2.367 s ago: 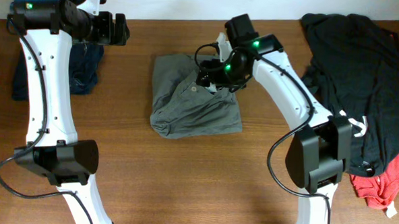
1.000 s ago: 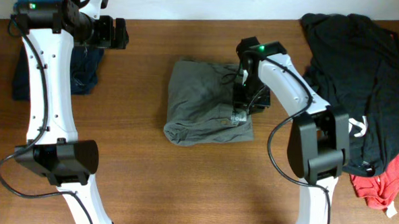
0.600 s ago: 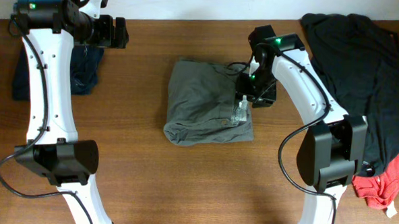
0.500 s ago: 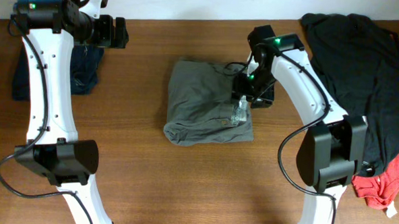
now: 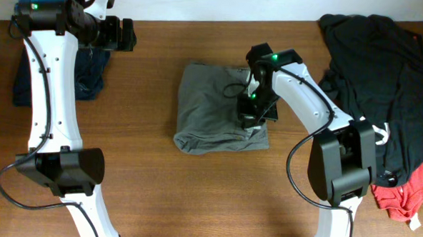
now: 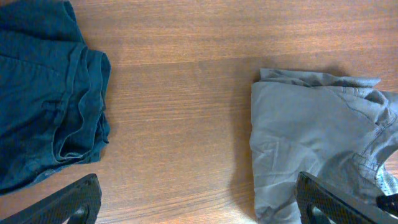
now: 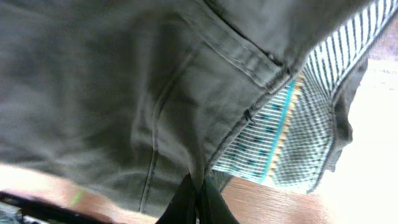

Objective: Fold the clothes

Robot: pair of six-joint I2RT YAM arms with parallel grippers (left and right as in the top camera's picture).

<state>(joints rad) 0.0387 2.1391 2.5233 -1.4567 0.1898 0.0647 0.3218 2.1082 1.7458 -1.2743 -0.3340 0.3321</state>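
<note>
While the right gripper (image 5: 247,119) holds the right-hand edge of the grey-olive shorts (image 5: 215,111), its two fingers are drawn together and pinch a fold of the cloth. The shorts lie bunched in a rough square at the middle of the wooden table (image 5: 194,196), slightly above centre in the overhead view, with the right arm reaching across from the right side of the frame and covering their upper right corner.

Seen from the right wrist, the shorts (image 7: 124,93) fill nearly the whole frame, a stitched seam running down to the closed gripper (image 7: 196,200) at the bottom edge, and a striped teal-and-white lining (image 7: 280,137) shows at the right.

At the upper left of the overhead frame the left gripper (image 5: 124,32) hangs well apart from the shorts, its fingers spread wide and gripping nothing. From that wrist the open gripper (image 6: 198,190) frames bare wood, with the shorts (image 6: 311,137) at the right and a dark blue garment (image 6: 43,93) at the left.

That blue garment (image 5: 92,74) sits just below the left gripper in the overhead view. A heap of black clothes (image 5: 385,62) spreads over the upper right corner, and a red cloth (image 5: 408,191) lies at the lower right, both close behind the right arm but clear of the shorts.
</note>
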